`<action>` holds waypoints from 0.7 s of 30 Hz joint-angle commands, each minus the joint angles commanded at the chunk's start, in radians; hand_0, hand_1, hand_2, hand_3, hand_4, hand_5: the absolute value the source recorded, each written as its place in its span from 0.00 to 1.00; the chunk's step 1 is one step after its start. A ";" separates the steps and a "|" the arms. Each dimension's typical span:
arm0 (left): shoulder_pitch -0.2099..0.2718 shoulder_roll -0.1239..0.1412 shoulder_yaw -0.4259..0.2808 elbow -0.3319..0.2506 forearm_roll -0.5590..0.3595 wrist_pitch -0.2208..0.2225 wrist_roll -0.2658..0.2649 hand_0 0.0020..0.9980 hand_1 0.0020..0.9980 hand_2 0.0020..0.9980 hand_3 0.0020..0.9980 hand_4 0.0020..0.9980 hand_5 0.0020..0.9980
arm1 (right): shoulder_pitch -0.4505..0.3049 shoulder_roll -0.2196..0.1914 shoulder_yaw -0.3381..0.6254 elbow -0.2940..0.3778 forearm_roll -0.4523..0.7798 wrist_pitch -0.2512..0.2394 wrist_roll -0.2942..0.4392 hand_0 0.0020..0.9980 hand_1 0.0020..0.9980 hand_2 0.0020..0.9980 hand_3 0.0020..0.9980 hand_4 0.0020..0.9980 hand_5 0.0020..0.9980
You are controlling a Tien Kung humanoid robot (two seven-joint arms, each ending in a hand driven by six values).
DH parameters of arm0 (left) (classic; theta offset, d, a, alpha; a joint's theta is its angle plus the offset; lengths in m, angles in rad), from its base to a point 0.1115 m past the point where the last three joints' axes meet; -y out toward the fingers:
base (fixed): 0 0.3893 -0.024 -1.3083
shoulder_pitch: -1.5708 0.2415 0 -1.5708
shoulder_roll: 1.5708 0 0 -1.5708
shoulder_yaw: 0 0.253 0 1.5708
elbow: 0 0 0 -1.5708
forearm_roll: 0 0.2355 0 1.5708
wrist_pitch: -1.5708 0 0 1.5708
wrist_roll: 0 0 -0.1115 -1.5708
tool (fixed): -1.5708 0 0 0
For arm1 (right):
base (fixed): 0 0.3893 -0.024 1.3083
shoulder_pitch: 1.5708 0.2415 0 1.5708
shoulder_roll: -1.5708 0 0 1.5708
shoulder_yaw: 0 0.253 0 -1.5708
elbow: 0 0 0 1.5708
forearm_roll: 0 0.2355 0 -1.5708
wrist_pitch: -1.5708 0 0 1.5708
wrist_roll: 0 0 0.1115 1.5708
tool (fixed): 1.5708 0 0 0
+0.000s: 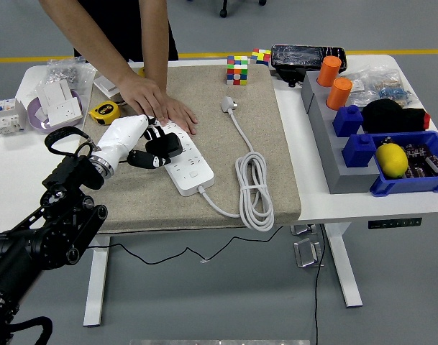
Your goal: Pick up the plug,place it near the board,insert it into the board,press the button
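The left robot hand [152, 149] reaches in from the lower left and sits over the near-left part of the white power board [180, 156], its dark fingers curled around a small black plug [163, 146] that it grips just above the board's sockets. The board lies diagonally on a tan mat [269, 172] that covers the middle of the white counter [10, 180]. A person's hand [155, 102] presses flat on the board's far end, just beside the robot hand, so little free space is left there. The board's white cable [253, 190] runs off its near end, loops in a coil toward the mat's right edge, and ends in a white plug [227, 105] lying farther back on the mat. The mat between board and cable is bare. On the mat near its left edge sits a yellow tape measure, and to the left of the mat a white socket block [59, 98]; a coloured cube [237, 70] stands at the mat's far edge. On the right, well apart, grey and blue bins [355, 147] hold orange cylinders [334, 83] and a yellow ball [391, 159].
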 joint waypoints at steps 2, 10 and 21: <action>0.000 -0.002 -0.002 0.008 0.000 0.000 0.000 0.50 0.50 0.38 0.41 0.61 0.09 | 0.000 0.000 -0.001 0.000 0.000 0.000 0.000 0.79 0.74 0.73 0.76 1.00 1.00; -0.002 -0.003 -0.010 0.025 0.000 0.000 -0.001 0.50 0.50 0.38 0.41 0.61 0.09 | 0.000 -0.002 -0.005 0.000 0.002 0.000 0.000 0.78 0.74 0.73 0.76 1.00 1.00; 0.000 -0.005 -0.017 0.047 0.000 0.003 -0.002 0.50 0.50 0.38 0.41 0.62 0.09 | -0.003 -0.003 -0.007 0.000 0.002 0.000 0.000 0.79 0.74 0.73 0.76 1.00 1.00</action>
